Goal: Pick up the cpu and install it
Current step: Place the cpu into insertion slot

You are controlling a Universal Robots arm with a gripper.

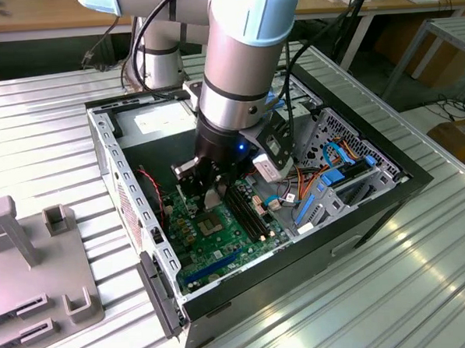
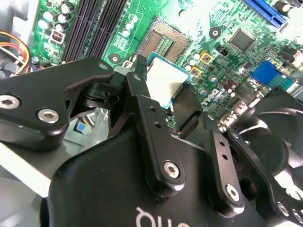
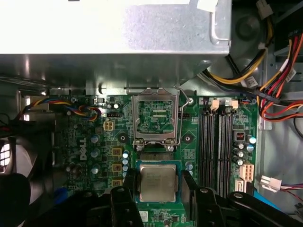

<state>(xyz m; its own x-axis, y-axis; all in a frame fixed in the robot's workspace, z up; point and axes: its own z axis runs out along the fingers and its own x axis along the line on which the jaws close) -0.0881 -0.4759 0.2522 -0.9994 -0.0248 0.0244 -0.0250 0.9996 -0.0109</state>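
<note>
Two fingers (image 3: 189, 191) of the gripper (image 1: 207, 189), centre frame in the exterior view, clench the cpu (image 3: 157, 183); the open socket (image 3: 155, 117) lies just beside it.

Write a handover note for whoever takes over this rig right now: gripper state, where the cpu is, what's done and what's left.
Gripper: shut on the cpu, one finger on each side of it.
Cpu: held flat over the motherboard inside the open computer case, close beside the socket.
Done: the pick-up; the cpu is in the grip.
Left: the socket is empty, so the cpu is not yet seated in it.
</note>
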